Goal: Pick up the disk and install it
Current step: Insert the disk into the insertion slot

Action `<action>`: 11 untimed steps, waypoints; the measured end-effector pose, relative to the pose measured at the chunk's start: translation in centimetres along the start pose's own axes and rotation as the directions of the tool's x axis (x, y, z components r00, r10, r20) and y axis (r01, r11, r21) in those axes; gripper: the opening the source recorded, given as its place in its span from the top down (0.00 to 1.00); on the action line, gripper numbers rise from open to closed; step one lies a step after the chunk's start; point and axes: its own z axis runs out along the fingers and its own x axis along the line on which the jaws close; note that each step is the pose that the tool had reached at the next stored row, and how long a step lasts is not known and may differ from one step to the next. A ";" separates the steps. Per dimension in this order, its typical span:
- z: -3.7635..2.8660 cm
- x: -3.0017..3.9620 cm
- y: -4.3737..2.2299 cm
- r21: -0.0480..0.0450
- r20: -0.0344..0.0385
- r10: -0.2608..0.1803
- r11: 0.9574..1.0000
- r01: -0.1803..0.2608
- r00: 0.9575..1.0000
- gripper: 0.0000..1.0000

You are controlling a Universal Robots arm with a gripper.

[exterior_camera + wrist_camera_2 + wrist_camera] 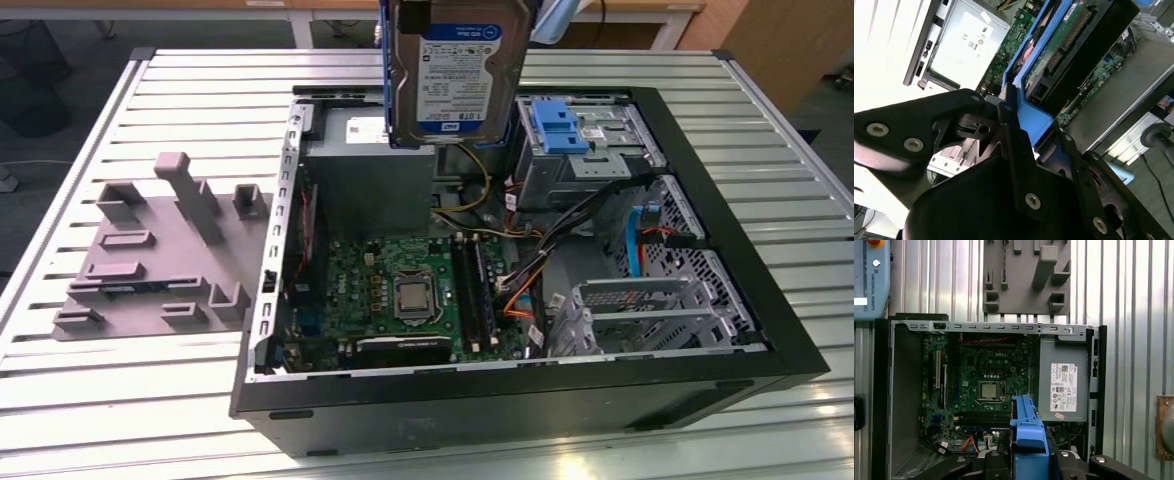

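The silver-grey disk, white-and-blue labelled with blue side rails, hangs upright above the open computer case, one end clamped in the gripper.

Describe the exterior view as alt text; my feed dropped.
The disk hangs upright, label toward the camera, above the open computer case. A grey fixture plate lies on the slatted table at the exterior view's left.
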 end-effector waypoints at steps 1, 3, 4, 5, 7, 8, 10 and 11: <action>0.00 0.00 0.00 0.000 0.000 0.000 1.000 0.000 1.000 0.64; 0.00 0.00 0.00 0.000 0.000 0.000 1.000 0.000 1.000 0.64; 0.00 0.03 0.00 0.000 0.000 0.000 1.000 0.000 1.000 0.64; 0.00 0.07 0.00 0.000 0.000 0.000 1.000 0.000 1.000 0.64; 0.00 0.16 0.00 0.000 0.000 0.000 1.000 0.000 1.000 0.64; -0.01 0.20 0.00 0.000 0.000 0.000 1.000 0.000 1.000 0.64; 0.00 0.28 0.00 0.000 0.000 0.000 1.000 0.000 1.000 0.64; -0.01 0.34 0.00 0.000 0.000 0.000 1.000 0.000 1.000 0.64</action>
